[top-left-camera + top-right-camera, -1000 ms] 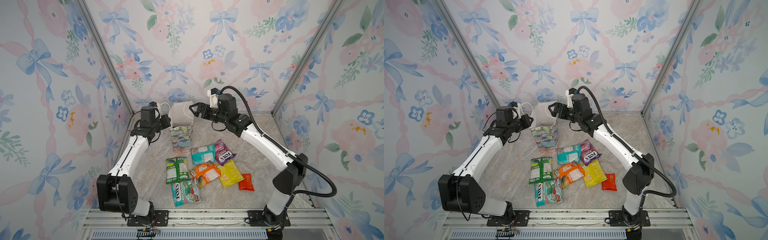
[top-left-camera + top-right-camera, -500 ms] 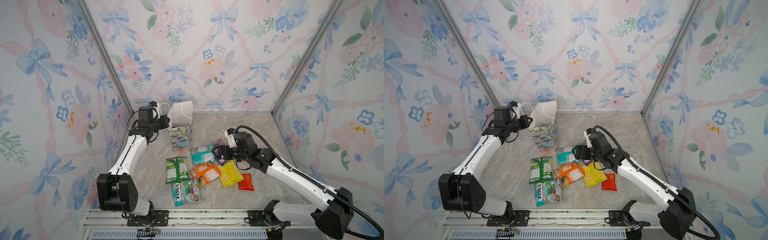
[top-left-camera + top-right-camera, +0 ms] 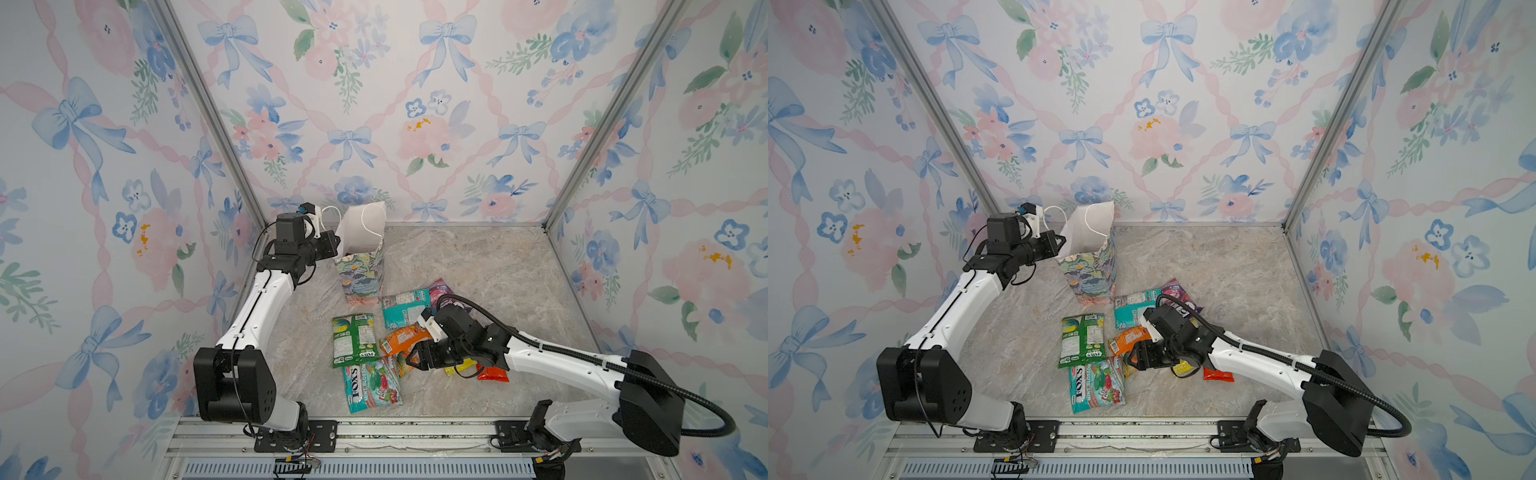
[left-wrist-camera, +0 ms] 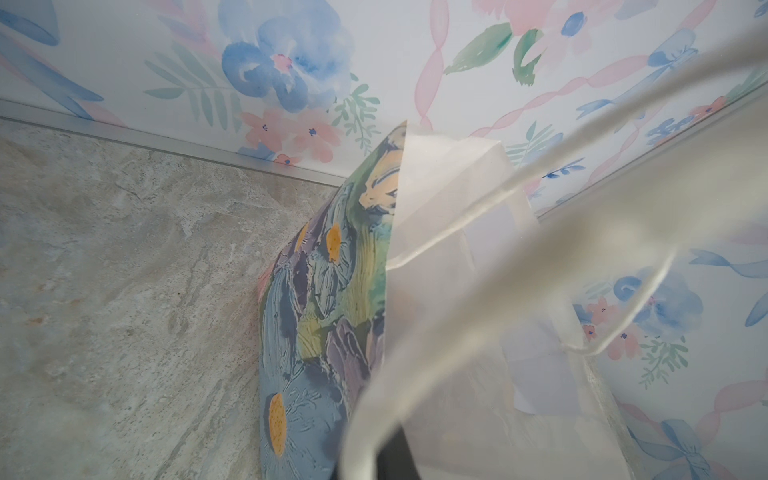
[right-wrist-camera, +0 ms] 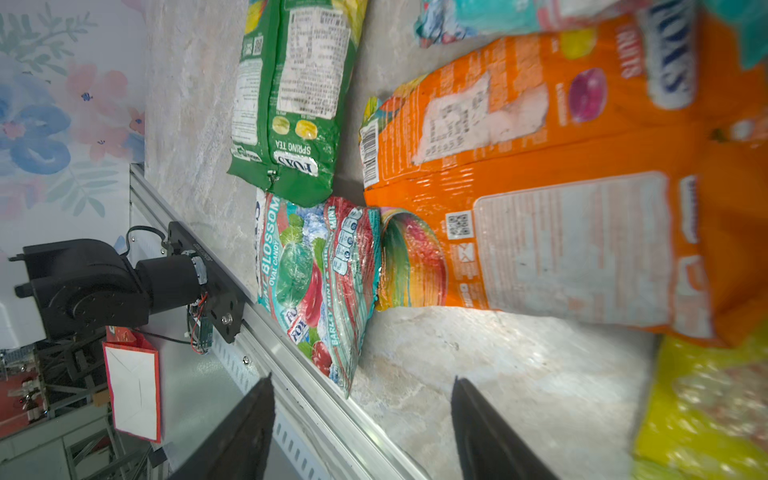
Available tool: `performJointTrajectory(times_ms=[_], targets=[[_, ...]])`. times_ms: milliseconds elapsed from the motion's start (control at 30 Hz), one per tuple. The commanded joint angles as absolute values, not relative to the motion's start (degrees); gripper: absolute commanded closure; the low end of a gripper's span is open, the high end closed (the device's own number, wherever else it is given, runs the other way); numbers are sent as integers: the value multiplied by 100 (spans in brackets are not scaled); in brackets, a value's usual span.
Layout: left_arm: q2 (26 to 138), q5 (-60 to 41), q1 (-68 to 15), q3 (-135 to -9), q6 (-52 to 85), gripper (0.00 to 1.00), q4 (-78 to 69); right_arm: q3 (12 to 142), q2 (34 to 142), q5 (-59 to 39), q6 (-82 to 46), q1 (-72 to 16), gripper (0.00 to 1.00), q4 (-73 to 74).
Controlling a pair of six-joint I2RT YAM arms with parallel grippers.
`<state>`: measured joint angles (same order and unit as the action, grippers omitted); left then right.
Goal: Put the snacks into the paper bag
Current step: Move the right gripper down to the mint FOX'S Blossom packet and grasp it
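The paper bag (image 3: 362, 270) is stood on a grey marbled floor (image 3: 490, 266) walled by floral panels (image 3: 374, 104), its rim pinched by the left gripper (image 3: 333, 246). In front of it, snacks (image 3: 355, 340) are scattered; the right gripper (image 3: 415, 359) is held parted, empty, over them.

Three walls enclose the workspace, all papered in one watercolour print of blue bows, pink ribbons and pink and blue flowers: a back wall (image 3: 374, 104), a left wall (image 3: 83, 166) and a right wall (image 3: 698, 166). Slanting aluminium posts (image 3: 210, 112) mark the corners where the walls meet. The floor is a grey-beige marbled tabletop (image 3: 478, 266), edged at the back wall by a thin metal strip (image 4: 166, 141). Along the near edge runs an aluminium rail (image 3: 415, 432), with a slotted grille (image 3: 415, 469) below it. Beyond that rail, in the right wrist view, stands a flat white panel with a red border (image 5: 133, 390) (what it is cannot be told).
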<state>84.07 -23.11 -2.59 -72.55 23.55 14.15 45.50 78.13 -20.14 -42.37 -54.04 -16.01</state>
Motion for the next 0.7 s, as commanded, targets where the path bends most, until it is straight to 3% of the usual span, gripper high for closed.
performJointTrajectory(times_ms=[0, 300, 667], targets=[[8363, -2452, -232, -7149, 2191, 100, 1336, 4592, 8172, -2419, -4444, -5552, 34, -1162], [8323, -2531, -236, -7129, 2171, 100, 1327, 4822, 9023, -3033, -4508, -5611, 44, -817], [8281, -2531, -237, -7096, 2136, 100, 1334, 5163, 9808, -3294, -4546, -5676, 46, -633]])
